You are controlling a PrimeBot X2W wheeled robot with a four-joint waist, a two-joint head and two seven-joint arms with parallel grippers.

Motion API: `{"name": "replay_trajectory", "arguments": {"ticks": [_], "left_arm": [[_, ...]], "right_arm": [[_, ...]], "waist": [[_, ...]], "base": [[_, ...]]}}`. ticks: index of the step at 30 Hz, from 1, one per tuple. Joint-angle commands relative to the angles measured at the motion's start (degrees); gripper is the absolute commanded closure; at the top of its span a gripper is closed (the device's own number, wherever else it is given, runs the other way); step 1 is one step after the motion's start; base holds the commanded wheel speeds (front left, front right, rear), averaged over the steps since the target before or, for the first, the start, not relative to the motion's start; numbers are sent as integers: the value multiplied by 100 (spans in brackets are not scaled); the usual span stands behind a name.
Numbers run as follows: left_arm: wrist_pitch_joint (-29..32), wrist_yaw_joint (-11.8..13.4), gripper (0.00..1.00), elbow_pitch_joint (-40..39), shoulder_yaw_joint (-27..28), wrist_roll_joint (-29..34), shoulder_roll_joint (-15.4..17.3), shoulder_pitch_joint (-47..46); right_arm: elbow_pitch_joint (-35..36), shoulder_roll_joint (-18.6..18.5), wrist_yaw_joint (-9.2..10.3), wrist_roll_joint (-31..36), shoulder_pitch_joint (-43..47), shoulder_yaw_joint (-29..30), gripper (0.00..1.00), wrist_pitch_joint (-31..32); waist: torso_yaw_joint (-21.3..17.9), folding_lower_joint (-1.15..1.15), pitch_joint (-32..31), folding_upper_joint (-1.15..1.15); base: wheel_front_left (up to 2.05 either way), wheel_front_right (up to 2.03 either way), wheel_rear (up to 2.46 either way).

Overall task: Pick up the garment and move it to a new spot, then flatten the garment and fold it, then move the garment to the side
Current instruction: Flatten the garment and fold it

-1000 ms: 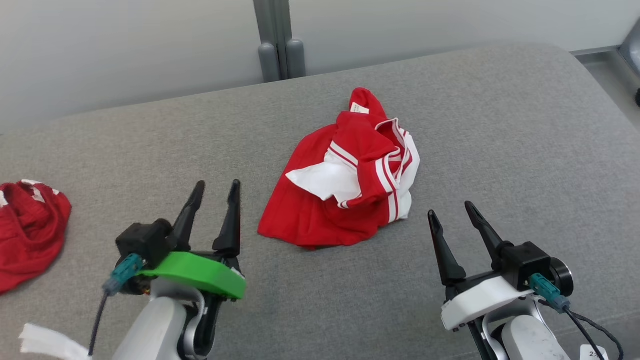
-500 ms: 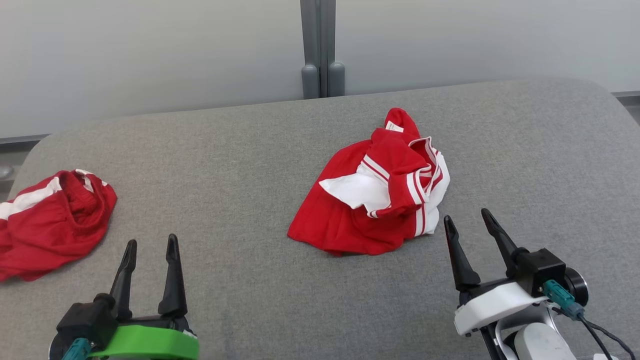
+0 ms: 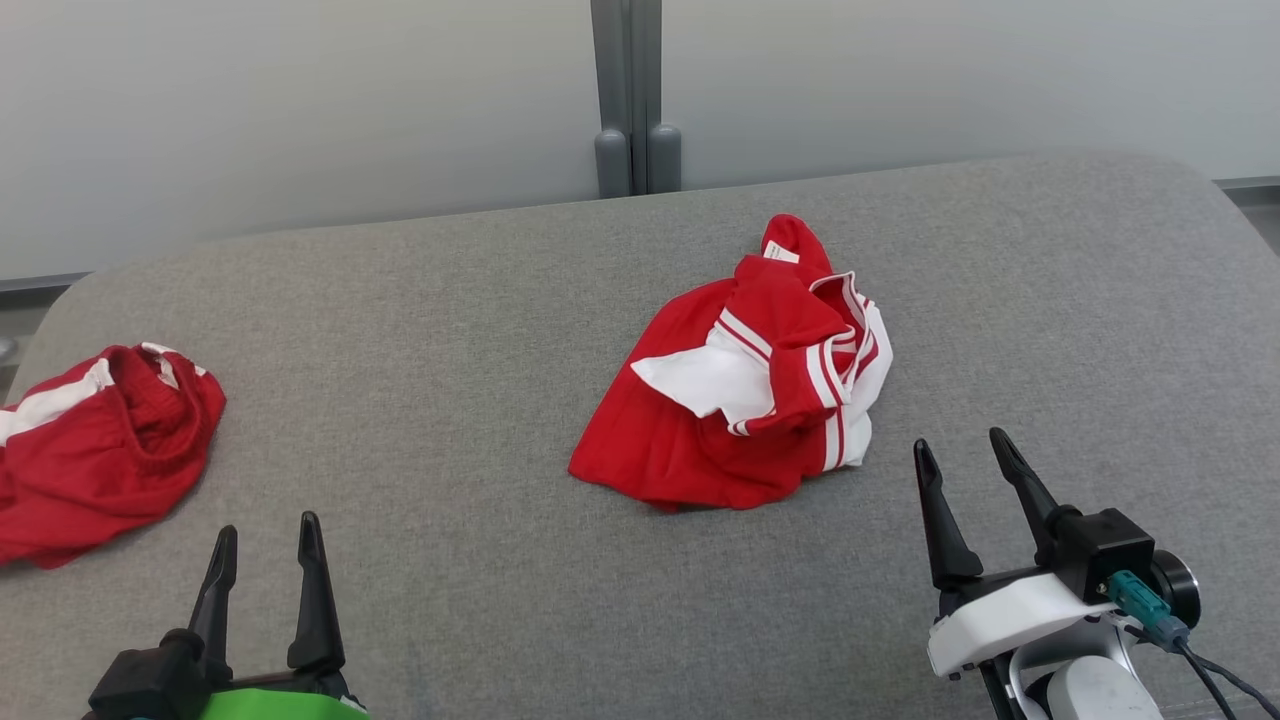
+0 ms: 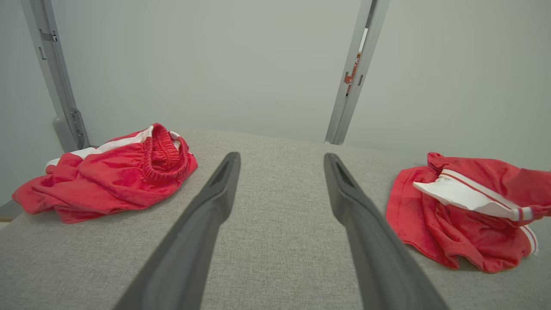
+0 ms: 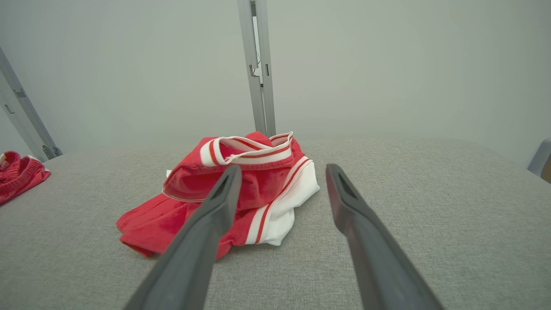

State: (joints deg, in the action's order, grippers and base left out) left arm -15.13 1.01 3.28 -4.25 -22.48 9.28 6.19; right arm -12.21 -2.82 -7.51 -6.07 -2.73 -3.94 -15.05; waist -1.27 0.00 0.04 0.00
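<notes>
Grey upholstered surface point(image 3: 450, 330) before a pale wall point(image 3: 300, 100), head view. Near centre, toward 1 o'clock, lies the crumpled red-and-white garment point(image 3: 740, 400), with nothing touching it. At 9 o'clock, by the surface's edge, lies a second red garment point(image 3: 100, 450). The left gripper point(image 3: 266, 524) at 7 o'clock and the right gripper point(image 3: 959, 440) at 4 o'clock both have their fingers spread wide and hold nothing. The right gripper is near the garment but apart from it.

We see our left gripper point(image 3: 266, 527) as two long, tapering dark fingers point(image 3: 312, 600) on a black base point(image 3: 148, 682) over a bright green mount point(image 3: 285, 706). Our right gripper point(image 3: 959, 442) has matching fingers on a white mount point(image 3: 1000, 620), beside a black camera block point(image 3: 1105, 545), a teal connector point(image 3: 1137, 598) and a thin black cable point(image 3: 1210, 668).
</notes>
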Motion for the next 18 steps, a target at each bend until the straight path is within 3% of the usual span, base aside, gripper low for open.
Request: {"name": "replay_trajectory", "arguments": {"ticks": [1, 8, 18], "left_arm": [[-3, -27, 0, -26, 19, 54, -33, 69], [-3, -113, 0, 40, 68, 138, -116, 59], [-3, -212, 0, 150, 3, 240, -203, -57]], "right_arm": [[29, -12, 4, 22, -30, 13, 0, -16], [30, -12, 4, -91, -16, -51, 0, -17], [-339, -10, 4, -1289, -772, -283, 0, 576]], "waist": [[5, 0, 13, 0], [34, 0, 28, 0], [128, 0, 48, 0]], "base": [[0, 0, 0], [0, 0, 0], [0, 0, 0]]}}
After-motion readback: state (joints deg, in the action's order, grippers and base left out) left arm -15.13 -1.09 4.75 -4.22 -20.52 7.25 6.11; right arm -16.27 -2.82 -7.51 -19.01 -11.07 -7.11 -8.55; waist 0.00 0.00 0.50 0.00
